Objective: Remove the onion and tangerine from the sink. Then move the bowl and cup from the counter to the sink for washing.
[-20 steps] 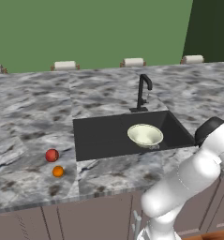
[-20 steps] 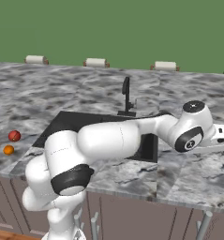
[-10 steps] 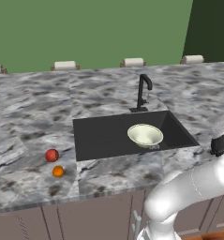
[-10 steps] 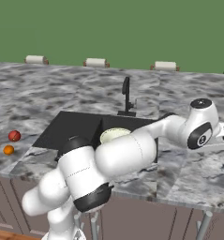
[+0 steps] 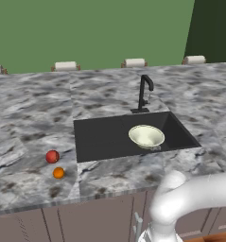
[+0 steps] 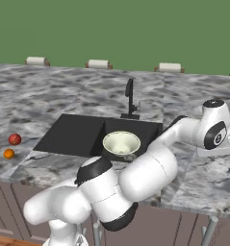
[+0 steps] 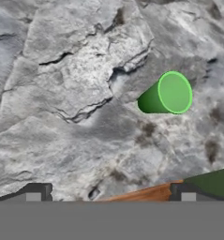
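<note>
Hand view showed the small bright green cup (image 7: 166, 94) standing on the grey-veined marble desk (image 7: 71, 70), ahead of the wide-open, empty claw (image 7: 108, 192). Over the last second the arm had swung right toward it. The pale cream bowl (image 5: 146, 136) sat in the black sink (image 5: 102, 137) (fruit already out), so only the cup remained.

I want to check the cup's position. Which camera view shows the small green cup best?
The hand view: the small bright green cup stands unobstructed on the grey-white marble counter. I cannot find it in either base view.
</note>
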Robot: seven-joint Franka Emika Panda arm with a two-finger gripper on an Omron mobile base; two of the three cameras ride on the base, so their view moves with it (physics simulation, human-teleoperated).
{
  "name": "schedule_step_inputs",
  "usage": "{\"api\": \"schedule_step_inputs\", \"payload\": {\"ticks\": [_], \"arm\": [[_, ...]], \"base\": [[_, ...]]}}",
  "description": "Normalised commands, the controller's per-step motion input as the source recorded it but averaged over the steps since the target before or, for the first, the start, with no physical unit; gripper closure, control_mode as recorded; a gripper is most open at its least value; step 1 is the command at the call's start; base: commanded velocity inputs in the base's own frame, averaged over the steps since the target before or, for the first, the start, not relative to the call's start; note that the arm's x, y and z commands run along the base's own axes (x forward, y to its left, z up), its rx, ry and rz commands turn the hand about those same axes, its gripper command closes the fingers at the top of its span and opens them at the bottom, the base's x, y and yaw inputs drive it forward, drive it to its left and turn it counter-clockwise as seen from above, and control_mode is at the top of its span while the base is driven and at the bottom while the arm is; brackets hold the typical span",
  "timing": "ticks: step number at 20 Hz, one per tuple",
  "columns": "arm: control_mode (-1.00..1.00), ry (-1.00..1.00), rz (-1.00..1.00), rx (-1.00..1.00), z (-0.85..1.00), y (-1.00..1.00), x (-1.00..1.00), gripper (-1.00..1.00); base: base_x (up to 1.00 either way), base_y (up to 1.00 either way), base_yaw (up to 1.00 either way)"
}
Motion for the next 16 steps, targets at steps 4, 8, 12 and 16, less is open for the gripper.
{"api": "schedule_step_inputs", "payload": {"ticks": [4,8,12,16], "arm": [[-1.00,0.08,0.00,0.04,-0.15,-0.18,0.03,-1.00],[-1.00,0.11,0.00,0.06,-0.15,-0.17,0.04,-1.00],[-1.00,0.11,0.00,0.04,-0.10,-0.16,0.07,-1.00],[-1.00,0.12,0.00,0.02,-0.07,-0.15,0.12,-1.00]], "base": [[0.00,0.00,0.00],[0.00,0.00,0.00],[0.00,0.00,0.00],[0.00,0.00,0.00]]}}
